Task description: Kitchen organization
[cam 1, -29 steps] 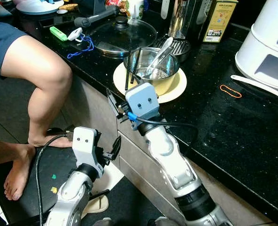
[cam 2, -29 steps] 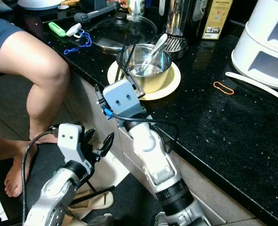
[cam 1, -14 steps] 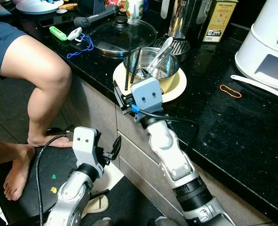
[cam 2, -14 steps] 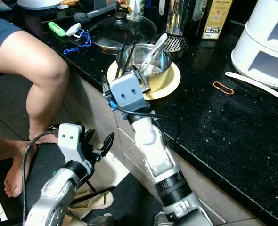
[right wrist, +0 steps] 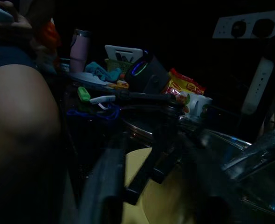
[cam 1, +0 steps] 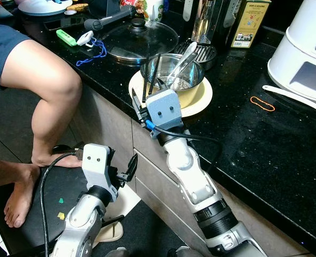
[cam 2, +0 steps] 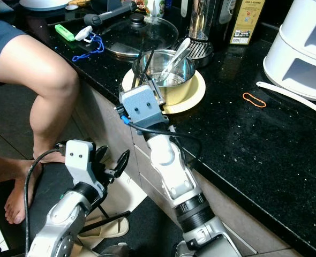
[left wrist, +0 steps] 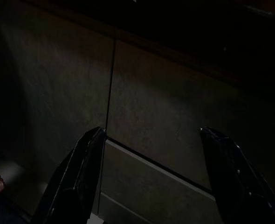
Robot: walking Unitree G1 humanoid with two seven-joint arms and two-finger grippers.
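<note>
Little changed since a second ago: right gripper (cam 1: pixel 151 80) still up at the near rim of the steel bowl (cam 1: pixel 175 70), long black fingers (cam 1: pixel 145 77) raised and spread, leaning against that rim. Nothing seen clamped between them; in the right wrist view the blurred fingers (right wrist: pixel 105 186) frame the yellow plate (right wrist: pixel 149 186) with a gap between. Bowl seated on the yellow plate at the front edge of the black counter (cam 1: pixel 243 134), a pale utensil (cam 1: pixel 183 56) resting inside and slanting over the far rim. Glass pan lid (cam 1: pixel 139 38) just behind the bowl, touching or nearly touching the plate; cannot tell which. Green marker (cam 1: pixel 66 37) and blue cord (cam 1: pixel 93 52) further along the counter to the robot's left. Orange rubber band (cam 1: pixel 262 103) lying apart to the right, near a white appliance (cam 1: pixel 305 48). Left gripper (left wrist: pixel 151 172) hanging idle low before the grey cabinet fronts (left wrist: pixel 147 116), fingers wide apart, empty. Person's bare leg (cam 1: pixel 45 91) beside the counter on the left.
</note>
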